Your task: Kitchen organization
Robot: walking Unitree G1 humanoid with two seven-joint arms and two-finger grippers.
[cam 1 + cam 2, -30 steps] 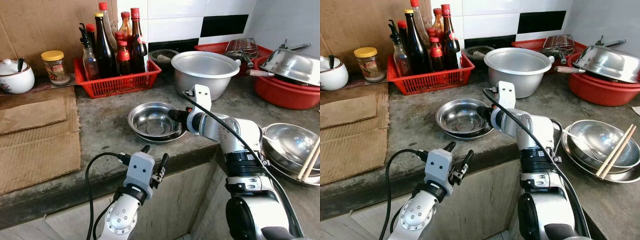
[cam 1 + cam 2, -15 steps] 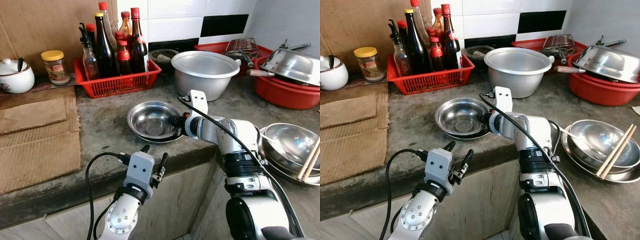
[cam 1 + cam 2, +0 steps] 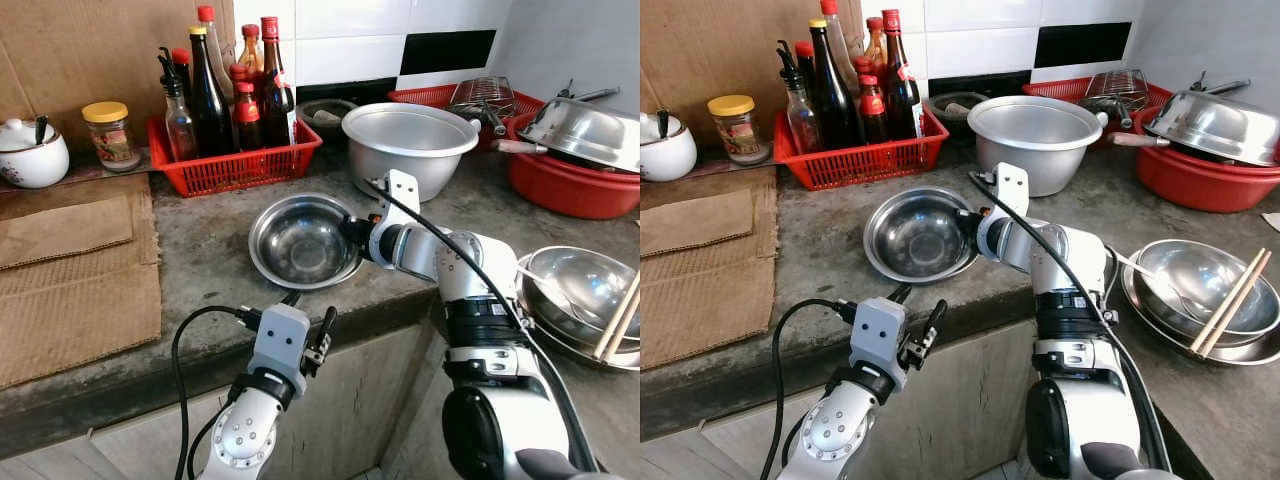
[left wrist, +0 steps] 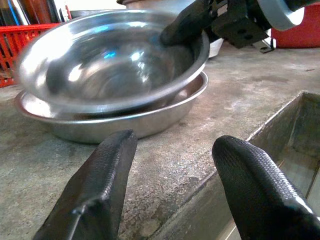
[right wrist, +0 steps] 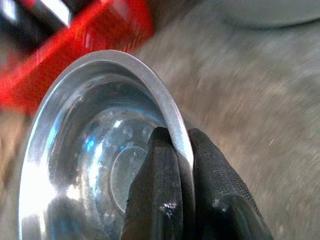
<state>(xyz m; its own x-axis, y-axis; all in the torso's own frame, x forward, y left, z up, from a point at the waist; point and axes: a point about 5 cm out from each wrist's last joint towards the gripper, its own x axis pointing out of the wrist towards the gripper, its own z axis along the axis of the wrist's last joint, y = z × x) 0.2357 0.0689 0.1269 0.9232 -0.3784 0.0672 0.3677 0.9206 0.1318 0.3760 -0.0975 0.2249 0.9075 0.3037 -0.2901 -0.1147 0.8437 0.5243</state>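
The right gripper [image 5: 174, 150] was clamped on the rim of the upper steel bowl [image 3: 300, 240], one finger inside the rim and one outside. That bowl was tipped, its gripped side raised and its open mouth turned up and toward the robot's left, so its rim stood aslant over a second steel bowl [image 4: 150, 117] that lay flat beneath it on the counter [image 3: 200, 250]. In the left wrist view the far side of the upper bowl was clear of the lower one while its near side sat down in it. Being round, it had no long axis to tell.

The pair sat near the front edge of the counter, about midway along it. Bare counter lay on the robot's left of the bowls up to the cardboard sheets [image 3: 70, 280]. Behind them stood the red basket [image 3: 235, 165] of bottles, and toward the back on the right the large aluminium pot [image 3: 410, 140], near the gripper's wrist. Further right were a red basin [image 3: 570, 180] with a steel lid and, at the lower right, nested steel bowls with chopsticks [image 3: 620, 320].

The left gripper [image 3: 308, 318] hovered just off the counter's front edge, below the bowls, its fingers spread apart and holding nothing.
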